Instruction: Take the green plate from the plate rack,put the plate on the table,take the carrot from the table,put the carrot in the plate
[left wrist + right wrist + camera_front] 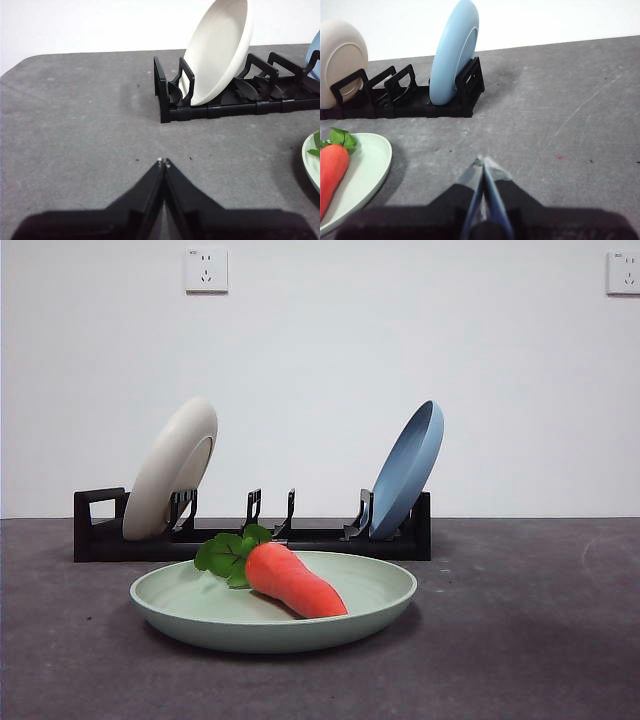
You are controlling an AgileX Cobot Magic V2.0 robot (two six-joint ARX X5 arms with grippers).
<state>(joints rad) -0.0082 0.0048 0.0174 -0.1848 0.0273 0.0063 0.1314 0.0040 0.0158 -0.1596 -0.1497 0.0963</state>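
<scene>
From the front view you see the green plate (273, 612) lying flat on the table (520, 640), just in front of the plate rack (250, 535). The carrot (293, 580) lies inside the plate, its leaves toward the rack and its tapered end toward the camera. In the rack a cream-white plate (172, 468) leans in the slots near the loop-handle end and a blue plate (408, 468) leans at the other end; the slots between them hold nothing. Two wall sockets (206, 270) sit high on the white wall behind. You get neither arm in this view.

The left wrist view gives you what the front view lacks: the left gripper (163, 161), its two black jaws pressed together tip to tip with nothing between them, over bare table. Beyond it you see the handle end of the rack (172, 100) with the cream-white plate (220, 50) tilted in it. Only a sliver of the green plate's rim (311, 165) and a bit of leaf show at the edge.

The right wrist view shows you the right gripper (482, 161), jaws likewise closed and empty, over the table well apart from the rack. Here the blue plate (454, 52) stands nearest, the cream-white plate (342, 60) farther along, and you see the carrot (331, 172) resting in the green plate (367, 170) off to one side.
</scene>
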